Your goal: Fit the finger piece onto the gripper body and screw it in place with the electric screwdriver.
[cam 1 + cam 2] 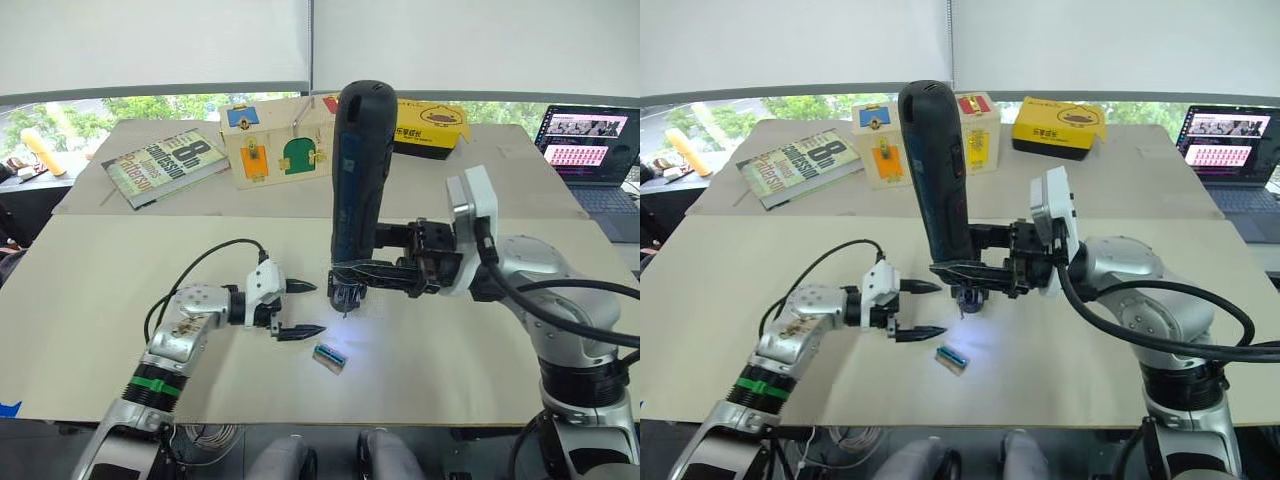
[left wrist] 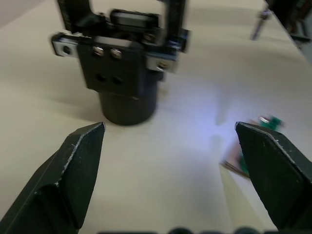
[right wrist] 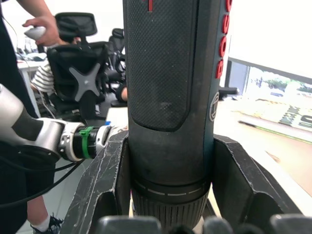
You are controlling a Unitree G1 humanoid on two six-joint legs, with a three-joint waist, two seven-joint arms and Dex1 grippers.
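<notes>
the electric screwdriver (image 1: 356, 190) stands upright over the table (image 1: 120, 330), bit down with its white light on, clamped between the right gripper (image 1: 368, 275) fingers. the gripper body (image 2: 122, 73) sits on the table just ahead of the left gripper (image 1: 298, 308), spread wide and empty, a small green block (image 1: 329, 357) nearby.

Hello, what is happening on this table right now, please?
The right gripper holds the electric screwdriver upright, its lit tip well above the table. The left gripper is open and empty, facing the gripper body that stands in front of it. A small green block lies nearby.
</notes>
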